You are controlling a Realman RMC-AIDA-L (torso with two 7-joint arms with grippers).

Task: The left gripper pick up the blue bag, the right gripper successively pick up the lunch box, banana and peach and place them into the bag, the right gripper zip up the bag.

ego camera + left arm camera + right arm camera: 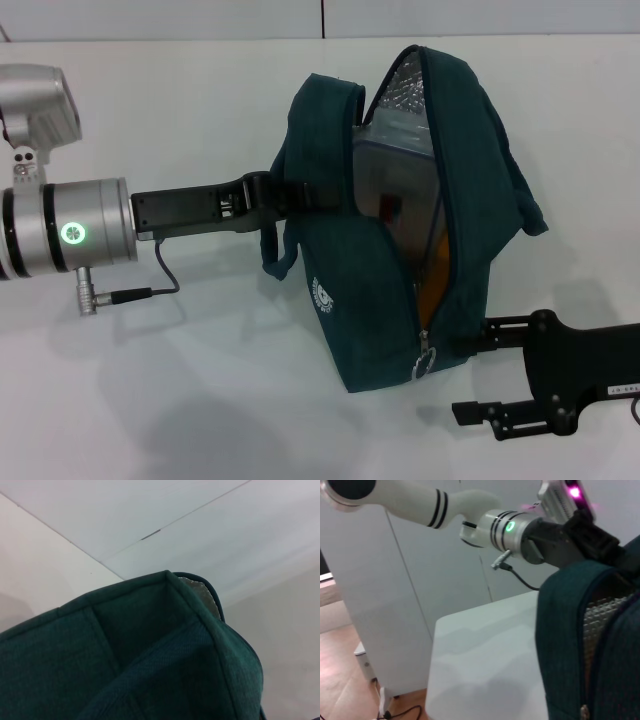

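Note:
The blue bag (340, 320) is held tilted above the white table, its zipper open along the front. My left gripper (283, 197) comes in from the left and is shut on the bag's handle strap. Inside the opening I see the clear lunch box (400, 165) with its red label, and below it a yellow-orange patch (432, 288) that looks like the banana. The peach is hidden. The metal zipper pull (424, 362) hangs at the low end of the opening. My right gripper (468, 372) is open just right of the pull, its upper finger against the bag's bottom corner. The bag also fills the left wrist view (150, 670) and shows in the right wrist view (570, 645).
The white table (180, 400) spreads under the bag, with its back edge against a pale wall. A cable (150, 290) hangs from my left wrist. In the right wrist view the table's edge (432, 670) drops to a wooden floor (345, 680).

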